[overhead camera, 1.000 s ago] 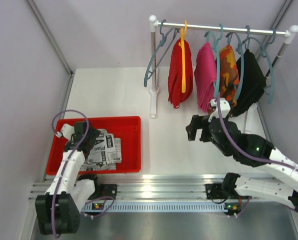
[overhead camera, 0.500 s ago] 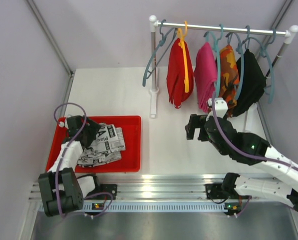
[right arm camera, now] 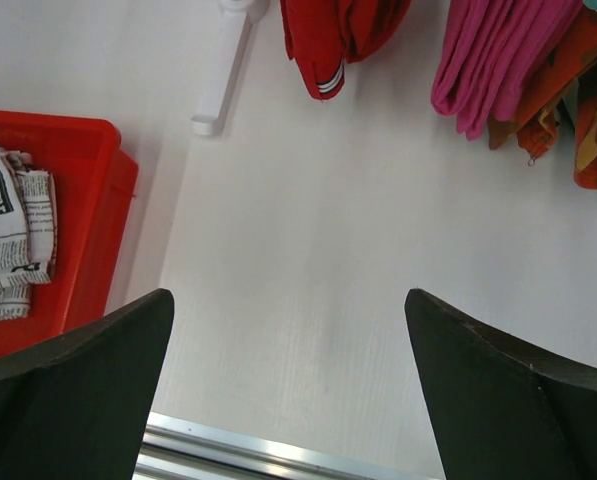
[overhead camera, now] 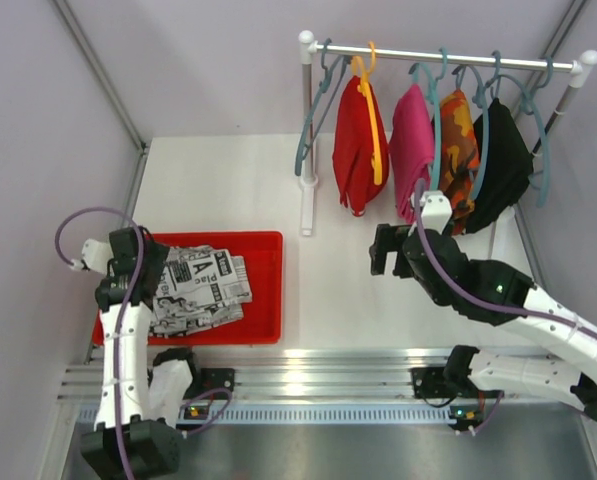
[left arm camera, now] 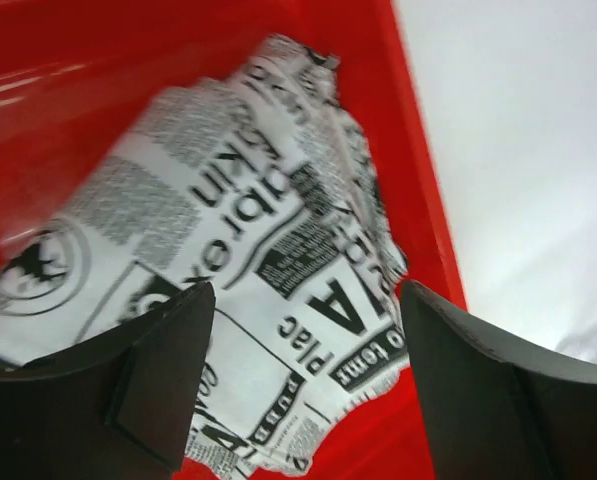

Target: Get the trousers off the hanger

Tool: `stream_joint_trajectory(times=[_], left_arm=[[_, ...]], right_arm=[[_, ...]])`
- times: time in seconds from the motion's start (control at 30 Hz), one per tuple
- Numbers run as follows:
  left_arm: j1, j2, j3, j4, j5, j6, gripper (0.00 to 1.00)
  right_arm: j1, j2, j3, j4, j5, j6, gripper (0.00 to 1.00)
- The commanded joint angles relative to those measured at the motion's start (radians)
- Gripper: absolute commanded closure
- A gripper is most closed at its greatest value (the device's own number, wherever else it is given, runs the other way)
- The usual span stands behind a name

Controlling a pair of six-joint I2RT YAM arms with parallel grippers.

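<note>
Black-and-white newsprint-patterned cloth trousers (overhead camera: 200, 290): off the rack, lying crumpled inside the red plastic tray (overhead camera: 264, 312) on the table's left side.
Red trousers (overhead camera: 356, 150): on a yellow hanger (overhead camera: 371, 130) on the metal rail (overhead camera: 448, 55).
Magenta pink trousers (overhead camera: 410, 150), orange camouflage trousers (overhead camera: 460, 140), plain black trousers (overhead camera: 504, 165): side by side on teal hangers, to the right of the red pair.
Left gripper (left arm camera: 306, 295): over the tray, jaws spread wide – the patterned cloth lies below them, nothing clamped.
Right gripper (right arm camera: 288, 300): fully spread and empty (above bare white tabletop (right arm camera: 308, 230)) – just in front of the hanging garments.
</note>
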Motion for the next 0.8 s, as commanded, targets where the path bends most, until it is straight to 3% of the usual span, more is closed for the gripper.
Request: stream_joint_trajectory(times=[0.0, 0.2, 0.3, 0.47, 0.63, 0.73, 0.77], left_arm=[[0.006, 0.052, -0.007, -0.238, -0.211, -0.187, 0.21], [0.006, 0.072, -0.113, -0.198, -0.244, -0.331, 0.24], [0.007, 0.077, -0.147, -0.155, -0.268, -0.330, 0.25], [0.036, 0.103, -0.218, 0.086, -0.215, -0.181, 0.22], [0.111, 0.195, -0.234, 0.115, -0.233, -0.141, 0.21], [0.168, 0.218, -0.264, 0.280, -0.154, -0.026, 0.23], [0.183, 0.221, -0.273, 0.335, -0.067, 0.058, 0.23]], right_arm=[[-0.021, 0.004, 0.054, 0.037, -0.007, -0.038, 0.00], [-0.023, -0.006, 0.065, 0.006, -0.015, -0.053, 0.00], [-0.024, -0.022, 0.057, 0.000, -0.010, -0.045, 0.00], [-0.024, -0.029, 0.049, 0.003, -0.008, -0.029, 0.00], [-0.024, -0.025, 0.052, -0.012, -0.009, -0.027, 0.00], [-0.024, -0.019, 0.055, -0.014, 0.002, -0.029, 0.00], [-0.026, -0.015, 0.057, -0.012, 0.007, -0.030, 0.00]])
